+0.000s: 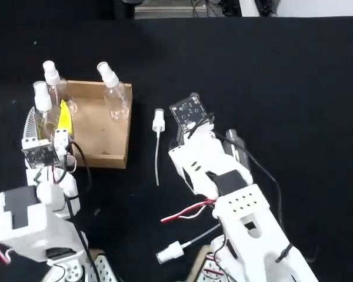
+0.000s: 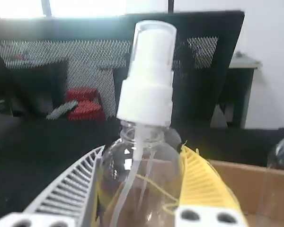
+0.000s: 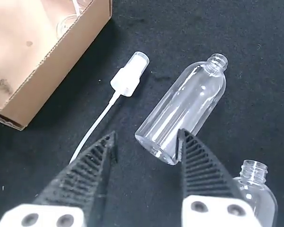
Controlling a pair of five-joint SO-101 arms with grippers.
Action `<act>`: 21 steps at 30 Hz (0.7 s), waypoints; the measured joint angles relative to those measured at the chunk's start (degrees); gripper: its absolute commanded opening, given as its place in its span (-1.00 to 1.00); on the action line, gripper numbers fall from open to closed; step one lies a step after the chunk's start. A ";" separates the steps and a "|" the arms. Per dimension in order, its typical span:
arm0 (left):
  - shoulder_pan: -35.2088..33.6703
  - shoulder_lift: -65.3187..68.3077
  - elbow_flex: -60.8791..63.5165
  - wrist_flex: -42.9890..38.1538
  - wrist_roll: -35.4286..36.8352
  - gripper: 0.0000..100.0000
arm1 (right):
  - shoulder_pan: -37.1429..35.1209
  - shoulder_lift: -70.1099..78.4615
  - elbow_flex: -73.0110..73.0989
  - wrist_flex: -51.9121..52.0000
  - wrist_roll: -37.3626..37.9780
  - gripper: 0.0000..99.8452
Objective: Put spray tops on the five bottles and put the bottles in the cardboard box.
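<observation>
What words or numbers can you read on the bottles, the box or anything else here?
No words or numbers can be read here.
The clear bottle, the loose spray top and the cardboard box: plain, no print on them.
The small board on the right arm's wrist: tiny marks, too small to read.
</observation>
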 measured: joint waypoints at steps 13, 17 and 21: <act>0.00 8.26 -0.09 -6.07 0.00 -0.94 | 0.18 0.00 0.00 0.00 0.00 -0.64; 0.00 8.53 -0.09 -5.98 0.00 -0.94 | 0.09 0.00 0.00 0.00 0.00 -0.64; 0.00 8.53 -0.09 -3.96 -0.09 -0.94 | 0.09 0.00 0.00 0.00 0.00 -0.64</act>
